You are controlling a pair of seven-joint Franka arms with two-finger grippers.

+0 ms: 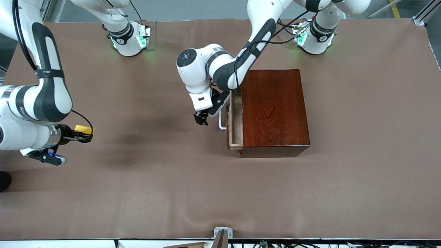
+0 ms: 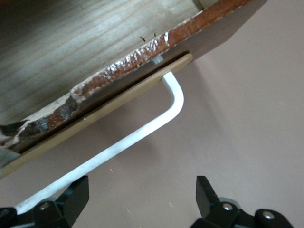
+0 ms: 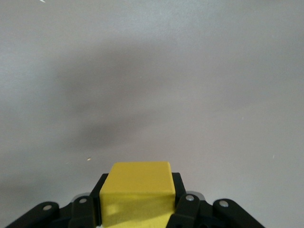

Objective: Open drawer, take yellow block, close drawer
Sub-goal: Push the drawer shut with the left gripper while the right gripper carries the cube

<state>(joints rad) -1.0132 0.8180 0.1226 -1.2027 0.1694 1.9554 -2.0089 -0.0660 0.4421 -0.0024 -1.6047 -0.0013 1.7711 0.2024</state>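
Note:
The mahogany box stands mid-table. Its drawer is pulled out a short way toward the right arm's end, and the part of the pale tray that shows holds nothing. My left gripper is open just beside the white loop handle. In the left wrist view its gripper is spread wide, and the handle runs past one fingertip below the worn drawer front. My right gripper is shut on the yellow block over the cloth at the right arm's end; the block sits between the jaws of that gripper.
A brown cloth covers the table. The two arm bases stand along the edge farthest from the front camera. A small metal bracket sits at the nearest edge.

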